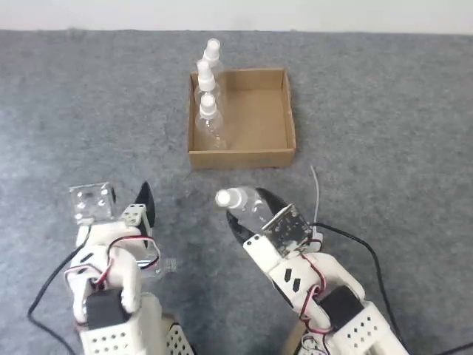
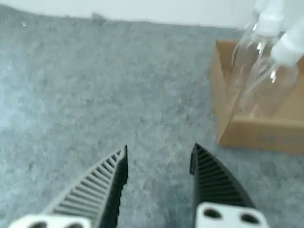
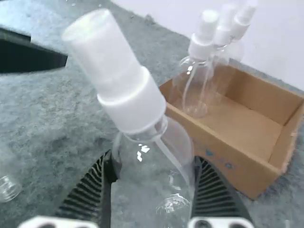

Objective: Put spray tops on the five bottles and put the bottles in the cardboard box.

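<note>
My right gripper (image 1: 256, 212) is shut on a clear bottle (image 3: 147, 166) with a white spray top (image 1: 227, 197), held tilted just in front of the cardboard box (image 1: 273, 157). Three capped bottles (image 1: 208, 111) stand in a row along one side wall inside the box. My left gripper (image 2: 159, 161) hangs open over bare carpet, nothing between its fingers, with the box (image 2: 256, 135) ahead of it to one side. An uncapped clear bottle (image 1: 159, 265) lies on the carpet beside the left arm, partly hidden by it; its neck (image 3: 7, 187) also shows in the right wrist view.
Grey carpet covers the table. A thin white dip tube (image 1: 315, 194) sticks up beside the right gripper. Most of the box floor (image 3: 247, 126) is bare cardboard. Cables trail from both arm bases at the near edge.
</note>
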